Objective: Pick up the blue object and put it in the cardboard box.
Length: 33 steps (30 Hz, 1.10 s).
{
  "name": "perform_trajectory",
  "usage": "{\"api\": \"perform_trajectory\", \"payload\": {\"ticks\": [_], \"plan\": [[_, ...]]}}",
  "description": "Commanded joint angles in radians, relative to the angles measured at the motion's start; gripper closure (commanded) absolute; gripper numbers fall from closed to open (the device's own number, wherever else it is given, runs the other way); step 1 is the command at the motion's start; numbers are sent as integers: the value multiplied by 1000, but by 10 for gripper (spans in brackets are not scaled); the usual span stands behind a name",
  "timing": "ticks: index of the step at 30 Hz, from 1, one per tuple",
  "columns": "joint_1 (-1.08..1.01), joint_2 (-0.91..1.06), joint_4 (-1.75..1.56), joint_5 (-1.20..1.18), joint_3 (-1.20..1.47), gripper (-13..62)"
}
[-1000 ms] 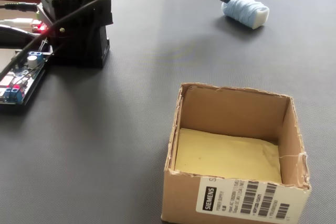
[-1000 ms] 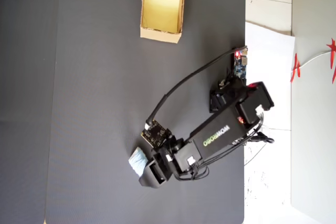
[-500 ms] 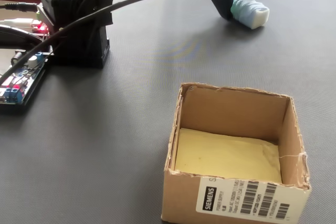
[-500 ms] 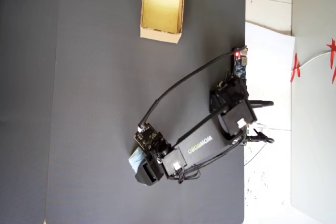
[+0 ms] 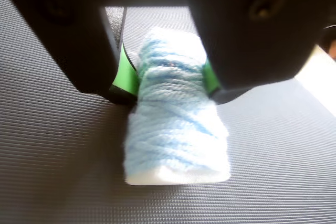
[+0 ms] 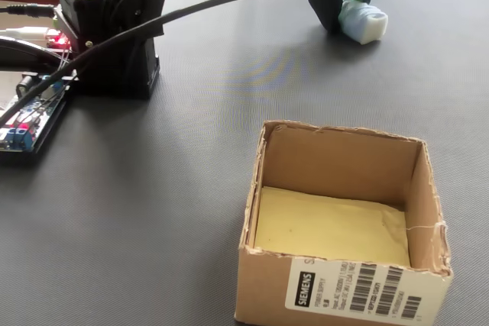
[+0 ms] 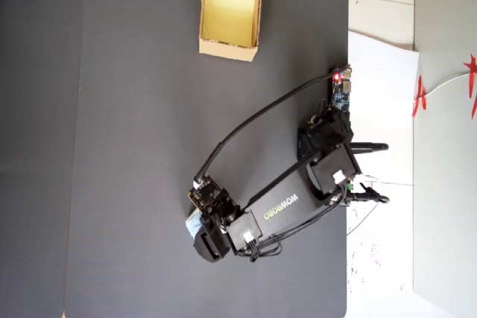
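Straddling the blue object [image 5: 176, 114], the gripper [image 5: 170, 74] has its two jaws set against the lump's opposite flanks in the wrist view, green pads [image 5: 125, 72] touching the yarn-like ribbing on each side, so it reads as pinching the piece across its short width, though the object lies on the dark mat [image 5: 58, 177] and is not lifted. The lump looks soft, light and compressible, likely to give under the squeeze rather than slip; a hold across the middle of its length, as here, seems soundest. Farther off, the fixed view shows the cardboard box [image 6: 341, 295] standing open and empty, well apart from the blue object, with the arm's base [image 6: 114, 28] off to the left.
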<state>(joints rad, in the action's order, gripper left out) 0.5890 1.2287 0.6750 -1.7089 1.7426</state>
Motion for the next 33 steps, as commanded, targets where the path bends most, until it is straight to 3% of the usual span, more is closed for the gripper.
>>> {"api": "perform_trajectory", "payload": {"ticks": [1, 3, 13, 20, 33], "plan": [[0, 0, -51, -5, -32, 410], [-9, 20, -94, 14, -26, 449], [-44, 183, -310, 52, 84, 449], [-120, 417, -512, 63, 344, 449], [-275, 756, -603, 48, 627, 449]]}}
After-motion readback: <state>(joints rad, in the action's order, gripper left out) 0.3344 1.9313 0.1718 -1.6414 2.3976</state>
